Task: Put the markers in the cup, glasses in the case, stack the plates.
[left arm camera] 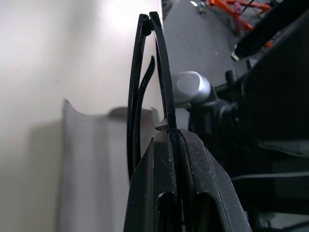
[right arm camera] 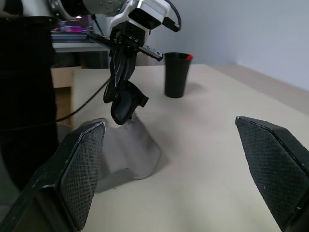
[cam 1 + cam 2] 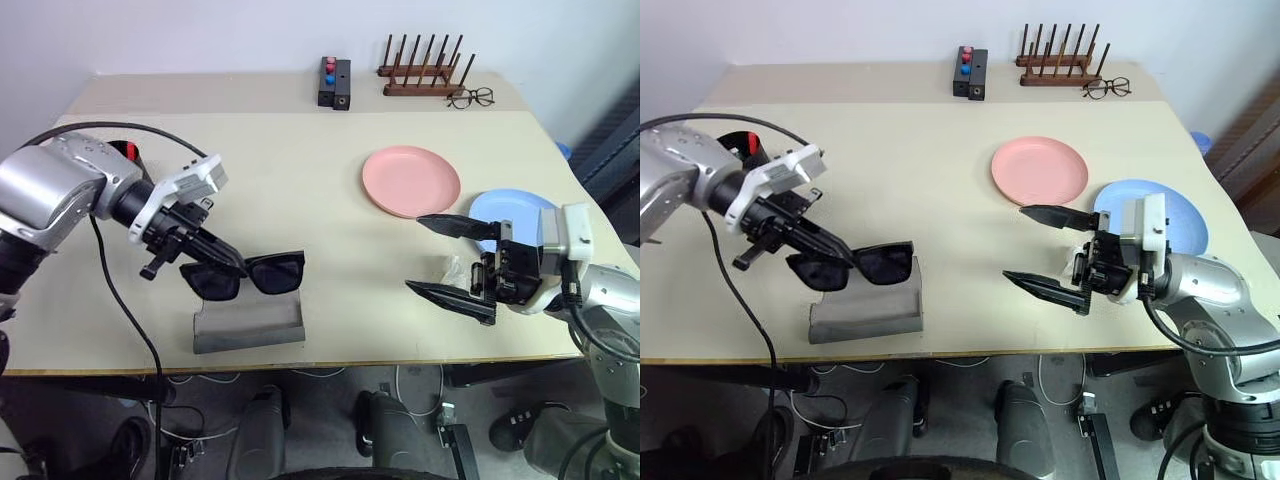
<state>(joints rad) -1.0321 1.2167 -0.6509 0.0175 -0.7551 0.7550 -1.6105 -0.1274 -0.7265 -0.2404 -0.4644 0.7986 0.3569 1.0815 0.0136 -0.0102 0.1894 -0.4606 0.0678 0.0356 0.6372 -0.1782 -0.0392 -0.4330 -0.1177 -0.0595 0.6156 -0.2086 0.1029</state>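
Sunglasses go in the case next

Glasses are the job right now. My left claw (image 3: 215, 262) is pinched tight on the black sunglasses (image 3: 245, 275), holding them by the middle of the frame. They hang in the air just above the grey case (image 3: 248, 328), which lies open near the front edge of the table (image 3: 270, 180). The wrist view shows the bridge of the glasses squeezed between my two black fingers (image 1: 193, 193).

I think the next move is to bring the glasses down into the open case, flat and lined up with its long side, then let go. They look a bit tilted, so I should turn them level first or an end may catch on the case wall.

My left arm comes in from the left side, and its claw points down and toward the middle of the table. My right claw (image 3: 455, 262) is wide open and holds nothing. It hovers over the table near the front, pointing across toward the case, just beside the blue plate (image 3: 520, 208).

The pink plate (image 3: 411, 180) sits next to the blue one, not stacked yet. The black cup (image 2: 176, 75) stands on the far left with something red sticking out at its rim.
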